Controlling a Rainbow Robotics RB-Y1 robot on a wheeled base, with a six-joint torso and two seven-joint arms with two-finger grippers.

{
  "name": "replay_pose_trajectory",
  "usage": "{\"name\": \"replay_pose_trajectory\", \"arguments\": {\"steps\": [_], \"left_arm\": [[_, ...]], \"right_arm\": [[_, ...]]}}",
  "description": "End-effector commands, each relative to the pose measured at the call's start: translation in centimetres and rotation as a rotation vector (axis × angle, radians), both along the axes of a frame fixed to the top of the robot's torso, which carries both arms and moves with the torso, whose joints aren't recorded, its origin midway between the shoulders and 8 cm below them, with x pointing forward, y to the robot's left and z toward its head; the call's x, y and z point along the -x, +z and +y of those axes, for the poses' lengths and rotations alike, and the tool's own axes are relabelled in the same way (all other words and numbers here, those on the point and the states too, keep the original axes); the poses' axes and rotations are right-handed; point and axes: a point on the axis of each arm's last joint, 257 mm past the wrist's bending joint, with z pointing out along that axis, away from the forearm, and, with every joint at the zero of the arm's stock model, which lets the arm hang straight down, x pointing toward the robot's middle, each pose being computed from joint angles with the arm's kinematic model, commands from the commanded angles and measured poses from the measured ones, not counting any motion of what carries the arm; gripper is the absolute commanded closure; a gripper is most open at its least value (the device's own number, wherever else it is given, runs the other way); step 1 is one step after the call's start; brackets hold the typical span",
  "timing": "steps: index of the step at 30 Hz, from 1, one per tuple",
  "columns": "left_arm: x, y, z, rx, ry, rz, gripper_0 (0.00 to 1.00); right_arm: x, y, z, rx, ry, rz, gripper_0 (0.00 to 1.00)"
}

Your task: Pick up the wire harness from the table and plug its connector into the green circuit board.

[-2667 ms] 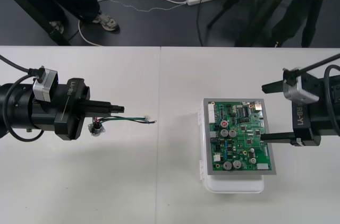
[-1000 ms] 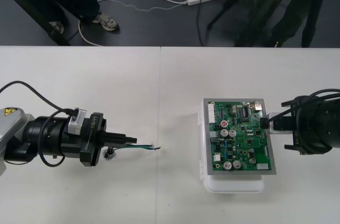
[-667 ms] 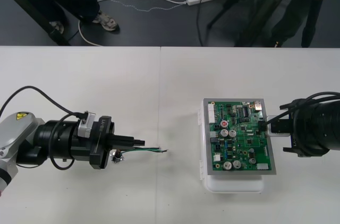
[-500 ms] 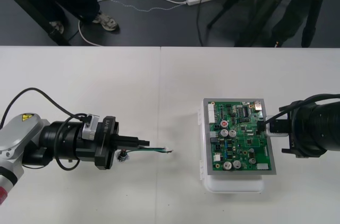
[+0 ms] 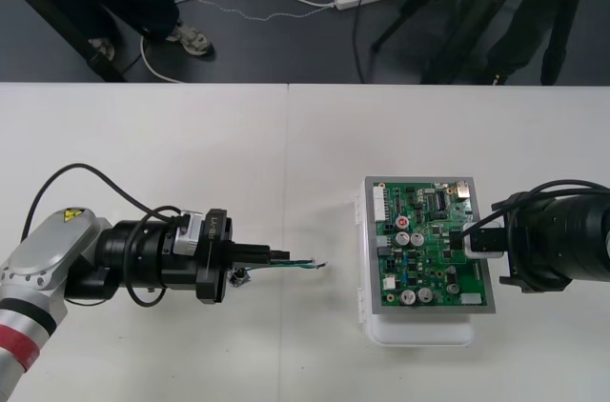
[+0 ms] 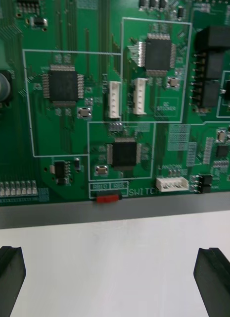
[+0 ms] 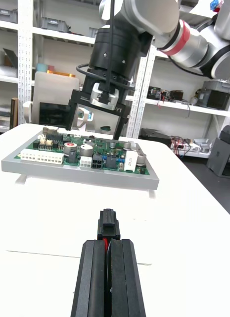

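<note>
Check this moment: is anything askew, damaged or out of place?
Nothing stands out. The green circuit board sits square on its white base, the left gripper holds the wire harness with its plug toward the board, and the right gripper hovers open at the board's right edge.

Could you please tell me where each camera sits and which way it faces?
Front: overhead, looking steeply down at the table; both arms show, left gripper holding the harness.
Left wrist: on the left arm, looking level past its shut jaws and the plug toward the board and the right gripper above it.
Right wrist: on the right arm, looking straight down at the board's edge, jaws wide apart.
Shared: all three see the board; front and left wrist both see the right gripper.
</note>
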Motion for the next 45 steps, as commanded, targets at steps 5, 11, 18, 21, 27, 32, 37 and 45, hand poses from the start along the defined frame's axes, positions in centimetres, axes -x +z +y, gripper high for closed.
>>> {"name": "replay_pose_trajectory", "arguments": {"steps": [5, 11, 18, 21, 27, 32, 37, 45], "left_arm": [[-1.1, -0.5, -3.0, 0.012, 0.052, -0.098, 1.00], [-1.3, -0.4, -4.3, 0.018, 0.050, -0.117, 1.00], [-1.2, -0.4, -5.5, 0.016, 0.041, -0.132, 1.00], [-1.4, -0.3, -6.0, 0.017, 0.044, -0.136, 1.00], [-1.4, -0.2, -7.2, 0.023, 0.044, -0.133, 1.00], [-1.6, -0.2, -8.1, 0.024, 0.051, -0.133, 1.00], [-1.5, -0.1, -8.9, 0.028, 0.045, -0.133, 1.00], [-1.5, 0.2, -10.5, 0.033, 0.042, -0.132, 1.00]], "right_arm": [[1.3, -1.7, 1.0, 0.024, 0.038, 0.031, 0.00], [1.7, -2.4, 1.0, 0.028, 0.026, 0.045, 0.00], [2.0, -4.1, 0.8, 0.005, -0.008, 0.095, 0.00], [2.0, -4.0, 1.0, -0.002, -0.008, 0.094, 0.00], [2.2, -4.0, 1.5, -0.020, -0.007, 0.101, 0.00], [2.3, -3.4, 2.3, -0.034, 0.011, 0.088, 0.00], [2.3, -3.0, 2.7, -0.042, 0.015, 0.079, 0.00], [2.1, -2.7, 3.1, -0.052, 0.015, 0.075, 0.00]]}}
